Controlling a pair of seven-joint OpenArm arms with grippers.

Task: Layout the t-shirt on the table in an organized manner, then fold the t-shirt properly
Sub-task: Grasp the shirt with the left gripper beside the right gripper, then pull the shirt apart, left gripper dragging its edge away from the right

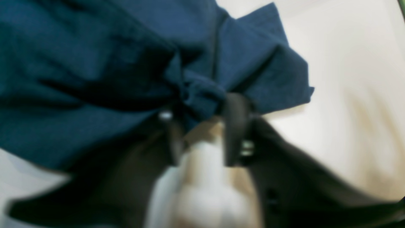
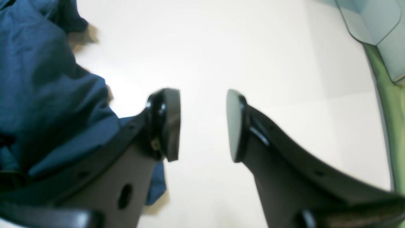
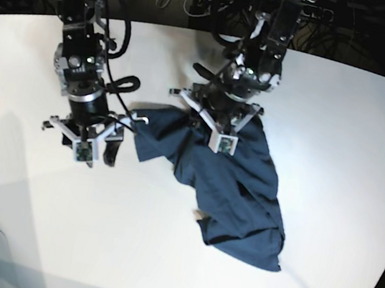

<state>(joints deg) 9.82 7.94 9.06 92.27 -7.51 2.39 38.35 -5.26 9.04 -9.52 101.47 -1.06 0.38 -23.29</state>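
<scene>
The white surface [image 3: 340, 123] is the largest thing here, broad and smooth with a curved edge, and nearly all of it lies bare around the work.

On it, a little right of the middle in the base view, lies the t-shirt [image 3: 243, 195]: dark navy cloth, crumpled into a long uneven heap that runs from under the left arm toward the near edge. One flap reaches sideways toward the right arm. It is not spread out, so laying it flat is judged not yet done.

The cloth looks light and limp. It falls in soft folds and will probably bunch and drag, not slide as one piece. It should not break, but a pinch may catch several layers together. The better holds are likely single edges or corners, such as the hem, a sleeve end or the shoulders, so the fabric can hang open. Which corner is which cannot be told from the heap.

The left hand [image 1: 202, 110] sits over the upper end of the shirt, its fingers drawn narrow with a gather of blue cloth pinched between them.

The right hand [image 2: 204, 125] stands just beside the side flap, its fingers parted with only white surface between them, holding nothing.

No containers are in view.
</scene>
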